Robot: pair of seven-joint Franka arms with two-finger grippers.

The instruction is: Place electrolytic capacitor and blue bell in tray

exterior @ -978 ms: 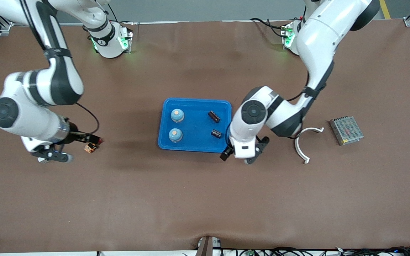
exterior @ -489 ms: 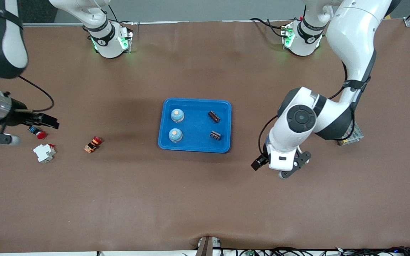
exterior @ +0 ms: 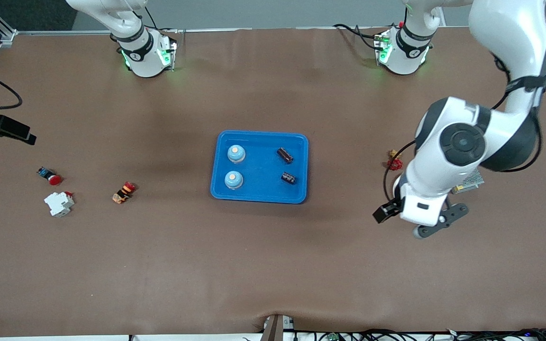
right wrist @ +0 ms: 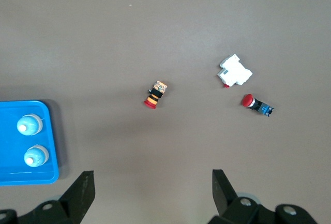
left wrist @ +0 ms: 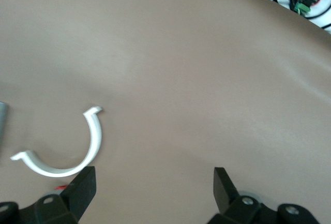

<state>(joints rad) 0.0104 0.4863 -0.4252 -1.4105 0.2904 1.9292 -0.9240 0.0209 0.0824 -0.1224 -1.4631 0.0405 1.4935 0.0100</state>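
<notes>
The bright blue tray [exterior: 261, 166] sits mid-table. In it stand two blue bells [exterior: 236, 153] [exterior: 233, 179] toward the right arm's end and lie two dark electrolytic capacitors [exterior: 285, 155] [exterior: 288, 178] toward the left arm's end. My left gripper [left wrist: 152, 175] is open and empty over bare table, well off the tray toward the left arm's end; its hand [exterior: 422, 210] partly hides the fingers in the front view. My right gripper [right wrist: 152, 177] is open and empty, high over the table at the right arm's end; its wrist view shows the tray's end [right wrist: 13, 113] with both bells [right wrist: 29, 125] [right wrist: 35, 157].
A white C-shaped clip [left wrist: 67, 151] lies beside the left gripper. A small red part [exterior: 394, 162] and a grey power supply [exterior: 473, 179] lie near the left arm. A red push button [exterior: 50, 176], a white breaker [exterior: 59, 203] and an orange-black part [exterior: 123, 192] lie at the right arm's end.
The left arm has swung from the tray's edge toward its own end of the table. The right arm has risen and drawn back off the view's edge. Nothing in the tray moved.
</notes>
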